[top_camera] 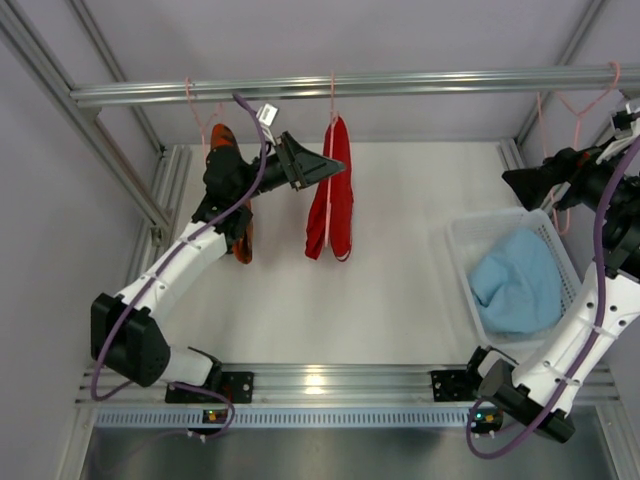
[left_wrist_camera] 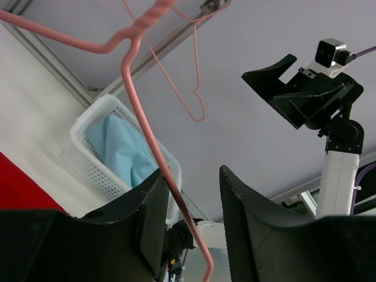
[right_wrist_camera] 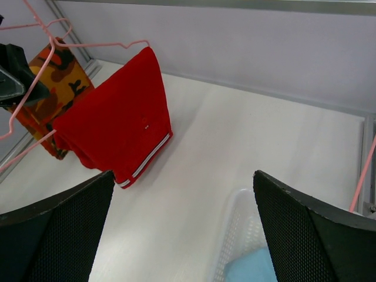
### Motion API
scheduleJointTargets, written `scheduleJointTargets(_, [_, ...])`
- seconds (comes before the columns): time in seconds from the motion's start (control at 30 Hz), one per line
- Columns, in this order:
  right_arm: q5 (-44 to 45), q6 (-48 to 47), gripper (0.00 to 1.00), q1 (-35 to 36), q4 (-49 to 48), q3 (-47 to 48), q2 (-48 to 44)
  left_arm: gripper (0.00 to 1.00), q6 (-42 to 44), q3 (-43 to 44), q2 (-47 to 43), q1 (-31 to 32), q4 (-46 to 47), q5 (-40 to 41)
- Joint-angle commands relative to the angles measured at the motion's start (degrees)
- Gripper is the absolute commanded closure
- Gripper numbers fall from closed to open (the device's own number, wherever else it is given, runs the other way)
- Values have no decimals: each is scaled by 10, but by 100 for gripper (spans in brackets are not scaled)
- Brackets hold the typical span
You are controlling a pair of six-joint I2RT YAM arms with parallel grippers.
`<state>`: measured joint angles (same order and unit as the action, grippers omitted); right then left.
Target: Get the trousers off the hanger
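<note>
The red trousers hang on a pink hanger from the top rail. My left gripper is up at that hanger. In the left wrist view the pink hanger wire runs between the jaws of the left gripper, against the left finger, with a gap to the right one. The orange patterned trousers hang behind the left arm. Light blue trousers lie in the white basket. My right gripper stands open above the basket with nothing in it.
An aluminium rail spans the back. An empty pink hanger hangs at the right, close to the right arm. Frame posts stand at both sides.
</note>
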<state>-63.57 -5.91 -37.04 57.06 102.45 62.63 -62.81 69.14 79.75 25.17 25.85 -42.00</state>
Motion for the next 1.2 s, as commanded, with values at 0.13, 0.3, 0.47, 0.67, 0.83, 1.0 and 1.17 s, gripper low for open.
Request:
scheduleJointTargets(0.13, [-23, -2, 0, -6, 2, -5, -8, 62, -49, -1, 9, 1, 116, -11])
scheduleJointTargets(0.3, [-23, -2, 0, -6, 1, -5, -7, 86, -55, -6, 4, 3, 122, -5])
scheduleJointTargets(0.47, [-25, -3, 1, -6, 2, -9, -9, 100, -51, 2, -9, 5, 114, 0])
scheduleJointTargets(0.67, [-44, -2, 0, -6, -12, -31, -22, 100, -41, 45, -6, 5, 126, -3])
scheduleJointTargets(0.83, [-53, 7, 0, -6, -37, -49, -37, 100, -42, 108, 8, 5, 133, -4])
scheduleJointTargets(1.0, [-62, 1, 1, -6, -34, -48, -35, 100, -44, 143, 16, 8, 133, -3])
scheduleJointTargets(1.17, [-92, -37, 0, -4, -20, -69, -46, 100, -39, 147, 2, 12, 121, 0])
